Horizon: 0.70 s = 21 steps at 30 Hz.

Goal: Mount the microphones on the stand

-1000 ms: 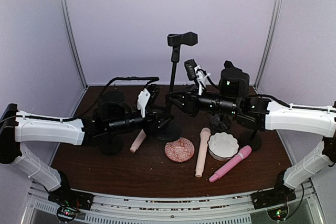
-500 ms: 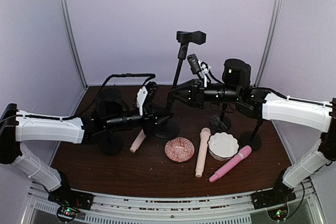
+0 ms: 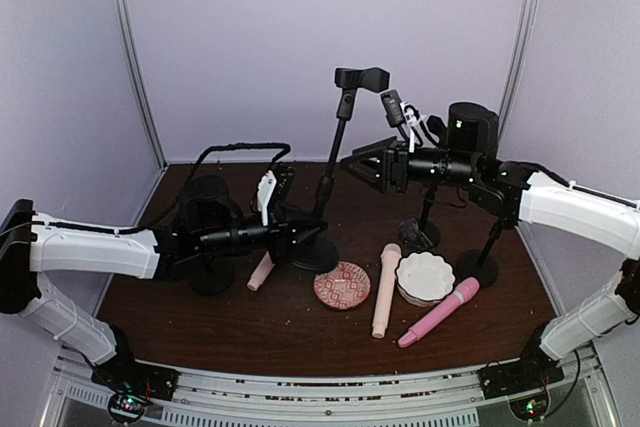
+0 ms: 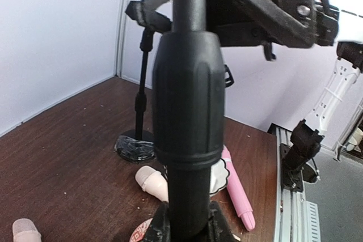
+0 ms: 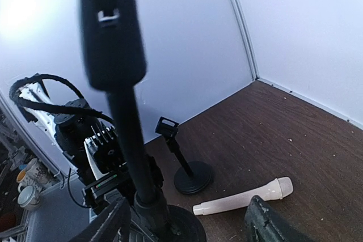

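Observation:
The tall black stand leans slightly, its empty clip at the top. My left gripper is shut on the stand's thick lower pole, just above the round base. My right gripper stands open beside the upper pole, not touching it. All three microphones lie on the table. One cream microphone is left of the base, also in the right wrist view. Another cream microphone is in the middle, and a pink microphone lies right of it.
A red patterned dish and a white scalloped dish sit among the microphones. A short black stand is under the left arm; two more stands are under the right arm. The back wall is close behind.
My right gripper has opened, let go of the stand's pole and drawn up and to the right. My left gripper has shut on the lower pole. The stand's top has shifted.

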{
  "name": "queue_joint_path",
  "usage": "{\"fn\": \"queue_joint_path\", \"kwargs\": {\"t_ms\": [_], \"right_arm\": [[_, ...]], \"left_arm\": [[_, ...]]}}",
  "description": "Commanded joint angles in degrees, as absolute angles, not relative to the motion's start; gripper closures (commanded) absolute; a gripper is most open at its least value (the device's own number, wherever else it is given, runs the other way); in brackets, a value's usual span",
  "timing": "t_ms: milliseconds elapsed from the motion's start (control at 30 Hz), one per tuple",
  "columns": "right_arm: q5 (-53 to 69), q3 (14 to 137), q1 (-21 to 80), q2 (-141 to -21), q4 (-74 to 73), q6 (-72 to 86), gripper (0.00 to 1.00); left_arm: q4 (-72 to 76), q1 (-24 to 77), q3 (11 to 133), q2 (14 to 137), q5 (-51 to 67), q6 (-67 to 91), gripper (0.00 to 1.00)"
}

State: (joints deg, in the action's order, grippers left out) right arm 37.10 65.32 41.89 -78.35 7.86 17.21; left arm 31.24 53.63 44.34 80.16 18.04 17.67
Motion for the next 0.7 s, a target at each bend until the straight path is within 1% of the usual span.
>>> {"fn": "queue_joint_path", "kwargs": {"t_ms": [0,100,267,533,667], "right_arm": [[21.6,64.1,47.2,-76.6,6.1,20.2,0.28],[15.4,65.7,49.1,-77.5,3.8,22.8,0.26],[13.4,68.2,49.8,-80.0,4.0,25.2,0.27],[16.4,73.1,50.8,-84.9,3.5,25.6,0.32],[18.7,73.8,51.1,-85.8,3.6,25.7,0.33]], "left_arm": [[39.3,53.6,44.7,77.9,11.1,19.0,1.0],[39.2,53.6,44.5,77.6,9.2,18.8,1.0],[39.1,53.6,44.3,77.2,8.0,18.4,1.0],[39.0,53.7,44.7,77.6,8.4,18.4,1.0],[39.1,53.7,44.8,77.7,8.3,18.5,1.0]]}}
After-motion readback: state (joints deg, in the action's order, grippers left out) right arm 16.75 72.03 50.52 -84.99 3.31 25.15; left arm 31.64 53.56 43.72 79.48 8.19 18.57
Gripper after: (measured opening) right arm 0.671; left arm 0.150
